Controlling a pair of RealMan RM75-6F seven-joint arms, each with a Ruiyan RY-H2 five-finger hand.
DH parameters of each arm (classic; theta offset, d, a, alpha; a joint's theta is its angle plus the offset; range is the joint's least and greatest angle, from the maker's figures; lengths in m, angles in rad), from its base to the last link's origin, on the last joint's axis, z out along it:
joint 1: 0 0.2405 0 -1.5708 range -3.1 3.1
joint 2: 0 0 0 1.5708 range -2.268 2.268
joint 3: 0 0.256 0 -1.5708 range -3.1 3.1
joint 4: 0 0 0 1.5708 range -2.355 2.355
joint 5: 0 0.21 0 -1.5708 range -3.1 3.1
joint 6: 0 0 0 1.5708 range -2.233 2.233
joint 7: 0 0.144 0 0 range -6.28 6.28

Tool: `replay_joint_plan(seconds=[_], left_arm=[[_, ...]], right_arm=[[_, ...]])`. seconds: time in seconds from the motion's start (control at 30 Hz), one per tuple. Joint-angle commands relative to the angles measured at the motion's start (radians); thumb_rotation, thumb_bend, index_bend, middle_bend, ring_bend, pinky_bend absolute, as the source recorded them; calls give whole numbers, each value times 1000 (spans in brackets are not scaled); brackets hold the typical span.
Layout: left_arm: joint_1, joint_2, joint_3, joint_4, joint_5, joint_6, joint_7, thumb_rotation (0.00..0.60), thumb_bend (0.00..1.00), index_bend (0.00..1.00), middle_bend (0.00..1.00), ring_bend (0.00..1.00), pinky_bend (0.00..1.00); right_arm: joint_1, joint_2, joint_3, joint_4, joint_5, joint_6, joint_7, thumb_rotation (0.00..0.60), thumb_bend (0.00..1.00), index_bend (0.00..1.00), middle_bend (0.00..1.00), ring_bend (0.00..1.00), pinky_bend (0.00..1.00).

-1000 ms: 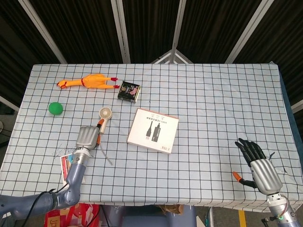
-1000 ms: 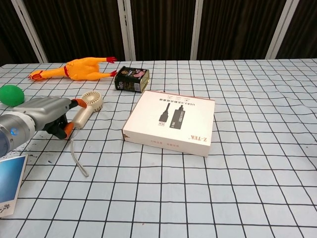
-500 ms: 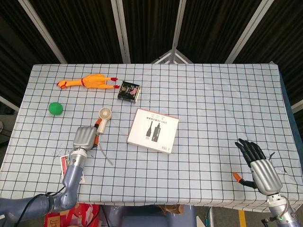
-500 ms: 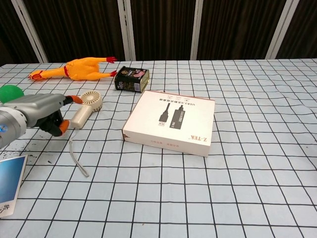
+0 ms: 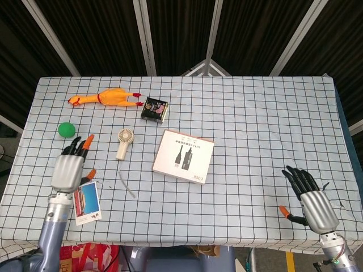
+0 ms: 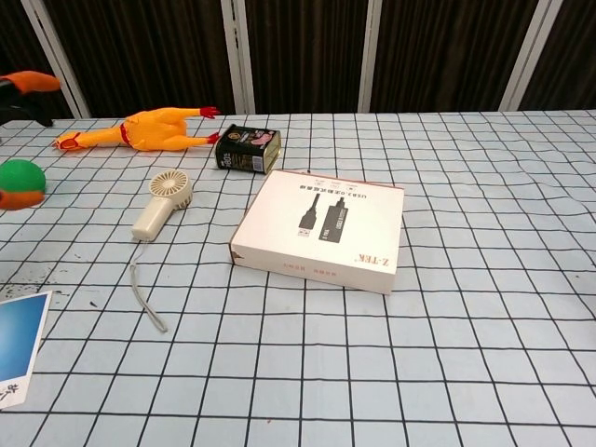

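Trouble is most likely lying around the left hand [image 5: 69, 168], which is hovering with its fingers spread and gripping nothing, between the green ball [image 5: 66, 130] and the card [image 5: 86, 202] lying at the near edge of the counter [image 5: 255, 124]. The small fan [image 5: 123, 141] is resting flat just to that hand's right, its thin cord [image 5: 126, 184] trailing toward the near edge. A low sweep of the hand is risking a nudge to the ball, which is lying still well in from the left edge; a fingertip catching the cord could be dragging the fan askew, and the card is sitting close enough to the edge to be brushed off. The right hand [image 5: 312, 198] is hovering near the front right corner, fingers apart and empty, well apart from the white box [image 5: 183, 156].
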Motion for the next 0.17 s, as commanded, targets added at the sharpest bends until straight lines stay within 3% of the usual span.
replay_joint_plan(seconds=[0.03, 0.17], left_arm=[[85, 83, 80, -32, 96, 85, -53, 600, 164, 0, 0, 0, 31], [159, 126, 132, -13, 167, 153, -121, 600, 149, 0, 0, 0, 18]], right_arm=[[-1, -3, 4, 1, 1, 4, -8, 600, 290, 0, 0, 0, 61], [-1, -6, 5, 1, 7, -1, -15, 600, 289, 0, 0, 0, 61]])
